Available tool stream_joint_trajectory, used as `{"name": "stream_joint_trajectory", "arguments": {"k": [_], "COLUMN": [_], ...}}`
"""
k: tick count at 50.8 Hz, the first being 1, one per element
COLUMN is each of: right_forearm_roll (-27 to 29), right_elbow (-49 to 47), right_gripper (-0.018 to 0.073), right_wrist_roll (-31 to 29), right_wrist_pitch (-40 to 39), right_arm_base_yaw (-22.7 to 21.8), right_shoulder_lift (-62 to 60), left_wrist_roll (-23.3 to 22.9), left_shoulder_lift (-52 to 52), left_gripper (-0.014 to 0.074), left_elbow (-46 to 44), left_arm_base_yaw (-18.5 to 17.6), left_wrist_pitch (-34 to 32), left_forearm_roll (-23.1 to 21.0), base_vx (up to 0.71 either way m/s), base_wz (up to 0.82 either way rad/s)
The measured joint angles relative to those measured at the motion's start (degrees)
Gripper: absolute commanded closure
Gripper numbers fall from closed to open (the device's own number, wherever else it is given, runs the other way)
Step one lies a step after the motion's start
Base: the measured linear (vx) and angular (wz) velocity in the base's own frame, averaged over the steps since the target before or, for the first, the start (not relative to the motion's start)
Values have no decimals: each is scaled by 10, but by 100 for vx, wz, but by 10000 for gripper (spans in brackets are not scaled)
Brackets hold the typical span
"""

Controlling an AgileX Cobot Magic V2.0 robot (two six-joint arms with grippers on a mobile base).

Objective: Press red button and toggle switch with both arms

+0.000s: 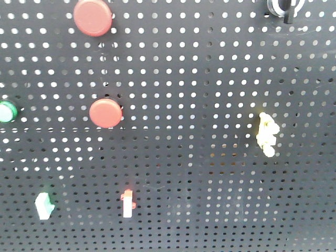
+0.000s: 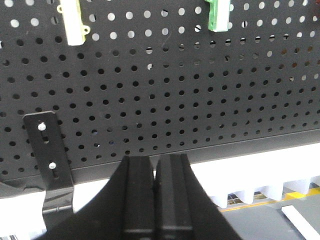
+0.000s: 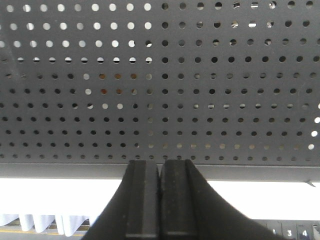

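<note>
A dark perforated panel (image 1: 210, 199) fills the front view. A large red button (image 1: 93, 17) sits at the upper left of the frame, and a smaller red button (image 1: 105, 113) lies below it, left of centre. A green button (image 1: 6, 112) shows at the left edge, level with the smaller one. Toward the lower left a white toggle switch (image 1: 127, 203) with a red tip stands upright, and a white-and-green switch (image 1: 44, 206) is to its left. A yellow part (image 1: 266, 134) is at the right and a black knob (image 1: 283, 8) at the top right.

In the left wrist view the left gripper (image 2: 155, 162) rises from the bottom centre. Its black fingers are pressed together on nothing, apart from the panel. A black bracket (image 2: 47, 160) is at the lower left. In the right wrist view the right gripper (image 3: 159, 165) is likewise closed and empty, below a bare stretch of panel
</note>
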Motion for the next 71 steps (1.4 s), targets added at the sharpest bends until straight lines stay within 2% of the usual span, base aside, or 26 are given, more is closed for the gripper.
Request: {"name": "stream_joint_trajectory", "arguments": {"k": [20,24,28,32,36,41,48,56,65,71], "right_forearm_roll": [0,0,0,0,0,0,0,10,19,20], "right_elbow": [0,1,-1,-32,-103,-212,-378,-518,-576,-578], "right_gripper": [562,562,562,562,562,562,562,562,562,562], "right_wrist_roll": [0,1,7,11,14,15,15,15,15,16], "right_wrist_pitch": [-3,-36,-90,-98,-89,-83,-55,15,53,65], "right_arm_base_yaw": [0,0,0,0,0,0,0,0,0,0], "right_shoulder_lift": [0,0,0,0,6,50,161,277,339,345], "left_wrist_roll": [1,-2,-21,-40,-48,-32,6,15,15,16], "left_shoulder_lift": [0,0,0,0,8,58,193,326,392,401], "left_gripper": [594,594,594,594,594,594,594,594,594,594], "left_elbow": [0,0,0,-13,-65,-163,-341,-518,-614,-639], "left_arm_base_yaw": [0,0,0,0,0,0,0,0,0,0], "left_wrist_pitch": [-3,-27,-80,-109,-95,-66,-11,49,91,108], "left_forearm_roll": [2,0,-11,-22,-25,-19,-15,-14,-19,-57], "base_vx": [0,0,0,0,0,0,0,0,0,0], "base_wz": [0,0,0,0,-1,-1,0,0,0,0]}}
